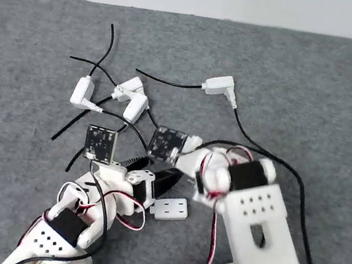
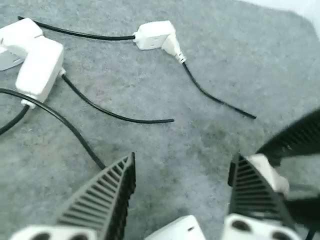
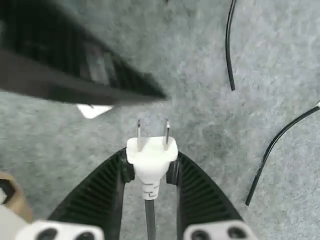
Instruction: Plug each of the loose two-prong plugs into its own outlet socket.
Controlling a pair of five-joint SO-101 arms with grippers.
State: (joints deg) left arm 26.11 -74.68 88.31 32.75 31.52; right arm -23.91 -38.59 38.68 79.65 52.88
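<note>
While both arms are leaning in from six o'clock in the high view, a white socket plate (image 1: 170, 208) is lying between them on the grey surface (image 1: 342, 98). Left wrist view: the left gripper (image 2: 185, 160) is holding its jaws wide apart, gripping nothing. Right wrist view: the right gripper (image 3: 151, 162) is clamping its jaws on a two-prong plug (image 3: 151, 150).

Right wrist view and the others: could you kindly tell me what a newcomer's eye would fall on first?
The white two-prong plug stands out, clamped in the right gripper with its prongs pointing away over the grey carpet. In the left wrist view the left gripper gapes open above the carpet. Beyond it lies a white outlet socket on a black cord.
</note>
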